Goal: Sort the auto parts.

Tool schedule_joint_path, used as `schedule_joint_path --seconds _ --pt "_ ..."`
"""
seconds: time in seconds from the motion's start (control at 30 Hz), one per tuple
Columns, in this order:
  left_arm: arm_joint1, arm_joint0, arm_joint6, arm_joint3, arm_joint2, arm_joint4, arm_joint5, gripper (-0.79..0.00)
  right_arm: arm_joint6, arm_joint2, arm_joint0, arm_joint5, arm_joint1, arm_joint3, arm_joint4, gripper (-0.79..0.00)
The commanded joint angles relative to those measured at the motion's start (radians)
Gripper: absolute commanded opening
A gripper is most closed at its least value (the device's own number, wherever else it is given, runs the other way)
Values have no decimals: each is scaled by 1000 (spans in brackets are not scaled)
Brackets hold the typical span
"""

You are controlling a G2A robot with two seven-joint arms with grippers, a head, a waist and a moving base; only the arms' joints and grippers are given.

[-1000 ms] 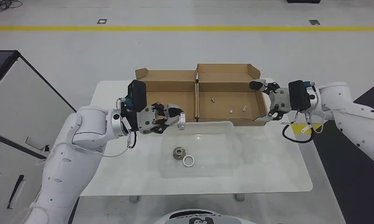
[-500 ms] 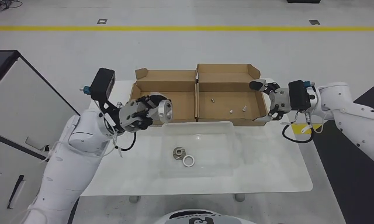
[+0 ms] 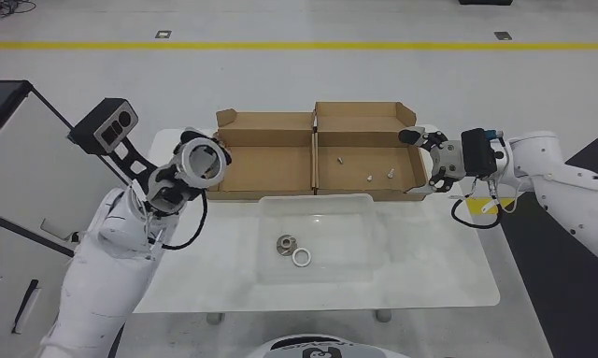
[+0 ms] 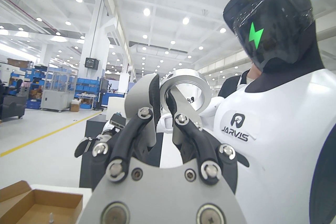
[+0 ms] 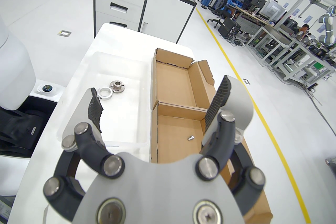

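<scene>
My left gripper (image 3: 192, 167) is raised above the table's left side, next to the left cardboard box (image 3: 271, 169), and points upward. It is shut on the wall of a wide silver metal ring (image 3: 205, 161), one finger inside and one outside; in the left wrist view the ring (image 4: 194, 83) stands above the gripper (image 4: 163, 97). A flanged metal hub (image 3: 284, 244) and a small pale ring (image 3: 302, 257) lie in the clear tray (image 3: 346, 260). My right gripper (image 3: 421, 160) is open at the right end of the right box (image 3: 360, 166), holding nothing.
The right box holds small bolts (image 3: 340, 157), one of them a bolt (image 5: 190, 138) in the right wrist view. The left box interior is bare. Both boxes sit behind the tray on the white table (image 3: 439, 264). A cabinet (image 5: 147, 4) stands beyond the table's left end.
My left arm has lifted the silver ring from just above the tray's back edge up and to the left, turning the wrist upward. The right arm has not moved.
</scene>
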Motion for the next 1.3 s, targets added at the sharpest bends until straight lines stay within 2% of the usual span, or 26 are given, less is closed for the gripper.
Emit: schedule_joint_path --seconds 0.0,0.13,0.23,0.37,0.53,0.7,0.83,1.13,1.17,1.27 --pt "-5 7 -48 3 -19 -24 0 -785 0 0 0 0 0 0 0 0" --pt "-13 21 -144 22 -57 -25 0 -785 0 0 0 0 0 0 0 0" --pt "-16 29 -223 40 -84 33 0 -785 0 0 0 0 0 0 0 0" --pt "-19 37 -266 40 -111 85 0 -785 0 0 0 0 0 0 0 0" --pt "-24 48 -268 32 -117 89 0 -785 0 0 0 0 0 0 0 0" --pt "-33 59 -235 22 -119 -27 0 -785 0 0 0 0 0 0 0 0" --pt "-42 67 -249 31 -137 -149 0 -785 0 0 0 0 0 0 0 0" --pt "-84 69 -407 52 -209 -436 0 -785 0 0 0 0 0 0 0 0" --pt "-90 68 -440 57 -220 -456 0 -785 0 0 0 0 0 0 0 0" --pt "-100 72 -440 65 -238 -428 0 -785 0 0 0 0 0 0 0 0"
